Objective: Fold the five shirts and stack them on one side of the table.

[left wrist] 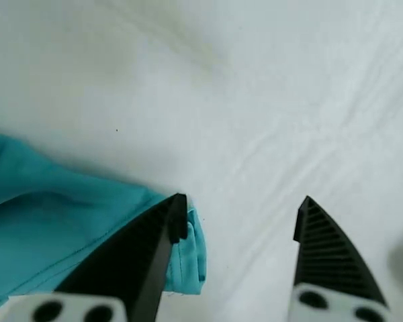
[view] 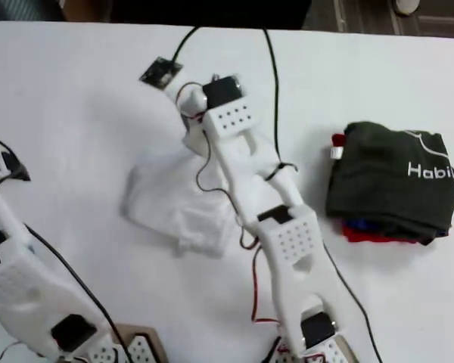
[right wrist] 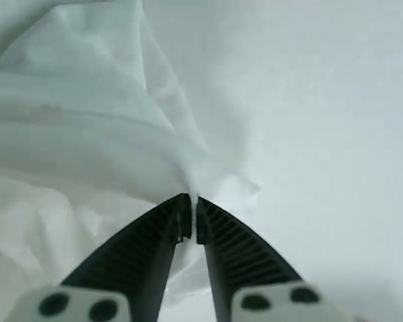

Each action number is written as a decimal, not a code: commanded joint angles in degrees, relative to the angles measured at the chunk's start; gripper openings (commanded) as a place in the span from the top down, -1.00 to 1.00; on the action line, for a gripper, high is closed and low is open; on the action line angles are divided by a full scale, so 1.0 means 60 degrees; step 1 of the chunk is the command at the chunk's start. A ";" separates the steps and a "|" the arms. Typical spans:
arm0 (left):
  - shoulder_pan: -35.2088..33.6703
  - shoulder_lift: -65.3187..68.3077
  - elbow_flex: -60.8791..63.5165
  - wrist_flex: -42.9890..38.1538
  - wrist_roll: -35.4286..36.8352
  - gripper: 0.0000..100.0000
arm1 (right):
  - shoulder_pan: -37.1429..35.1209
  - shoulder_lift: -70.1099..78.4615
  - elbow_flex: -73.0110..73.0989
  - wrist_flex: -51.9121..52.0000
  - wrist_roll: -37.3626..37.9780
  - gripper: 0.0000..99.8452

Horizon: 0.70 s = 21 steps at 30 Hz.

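Folded stack [view: 390, 181] crowds one side; right arm [view: 287, 242] overhangs white shirt [view: 170, 204].

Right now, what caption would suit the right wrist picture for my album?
The right gripper pinches a fold of the crumpled white shirt lying on the white table.
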 commanded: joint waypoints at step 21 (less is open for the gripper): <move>-0.0059 -0.0117 -0.0110 -0.0117 -0.0073 0.45 | -0.0960 -0.7011 1.0081 -0.0784 0.0044 0.96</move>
